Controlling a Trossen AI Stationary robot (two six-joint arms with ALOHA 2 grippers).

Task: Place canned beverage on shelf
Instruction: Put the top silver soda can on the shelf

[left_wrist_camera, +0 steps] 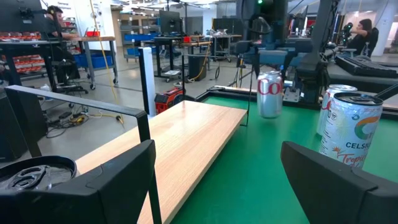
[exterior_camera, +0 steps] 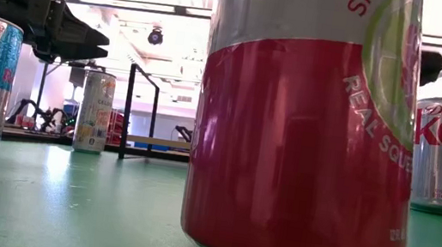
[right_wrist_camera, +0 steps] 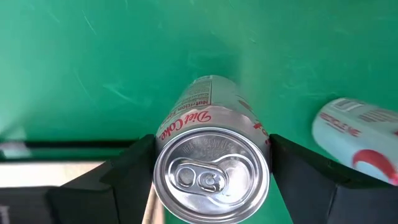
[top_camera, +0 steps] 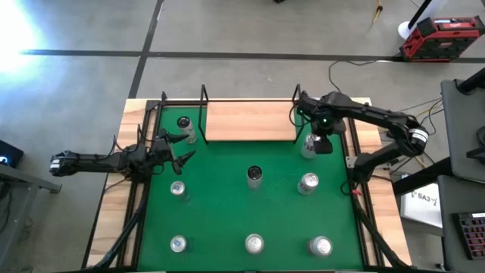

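Observation:
The shelf (top_camera: 250, 121), a light-wood board framed by black rods, stands at the far middle of the green mat; it also shows in the left wrist view (left_wrist_camera: 186, 137). My right gripper (top_camera: 317, 144) is just right of the shelf's right end, shut on an upright silver Diet Coke can (right_wrist_camera: 211, 155), which also shows in the left wrist view (left_wrist_camera: 269, 93). My left gripper (top_camera: 180, 150) hovers open and empty at the mat's left, near a dark-topped can (top_camera: 183, 125) standing on its base beside the shelf's left end. My right gripper pinches the Diet Coke can between its two fingers (right_wrist_camera: 134, 171), on opposite sides of the upper wall (right_wrist_camera: 163, 140) just below the rim. The fingers come from above, pointing down. The can is upright; whether its base rests on the mat I cannot tell.
Several other cans stand on the mat: one at the centre (top_camera: 255, 176), one left (top_camera: 179, 188), one right (top_camera: 308, 183), and three along the near edge (top_camera: 254, 243). The shelf's upright posts (top_camera: 297, 114) stand close to the held can. People sit at desks beyond the table.

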